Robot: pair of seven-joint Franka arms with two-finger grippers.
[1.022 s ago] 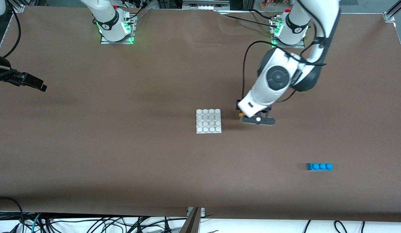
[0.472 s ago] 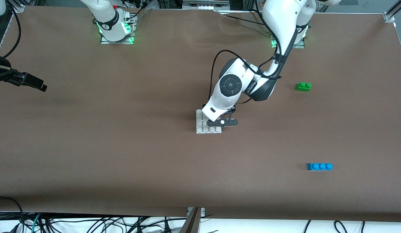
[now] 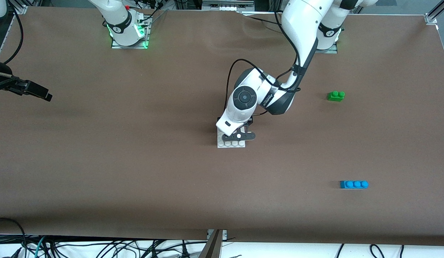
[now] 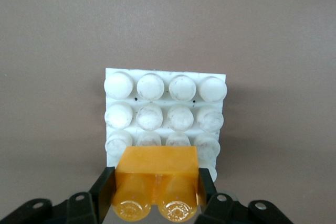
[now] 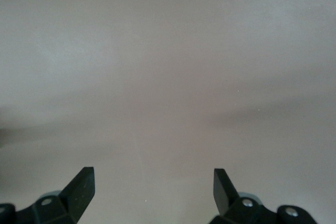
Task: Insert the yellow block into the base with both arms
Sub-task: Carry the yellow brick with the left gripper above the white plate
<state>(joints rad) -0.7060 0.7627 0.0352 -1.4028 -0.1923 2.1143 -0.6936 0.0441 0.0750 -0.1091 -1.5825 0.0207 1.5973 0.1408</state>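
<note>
Now your left gripper [image 4: 156, 195] hangs over the base [image 4: 165, 77] mid-surface, fingers clamped on the yellow block [image 4: 156, 169], ready to press down. Your right gripper [image 5: 153, 184] waits, fingers wide and empty.

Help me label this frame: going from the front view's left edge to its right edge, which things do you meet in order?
right hand → base with the left hand over it → green brick → blue brick.

Yellow-orange block [image 4: 156, 182], white studded base [image 4: 165, 109], green brick [image 3: 336, 95], blue brick [image 3: 353, 184], brown table [image 3: 136, 172].
</note>
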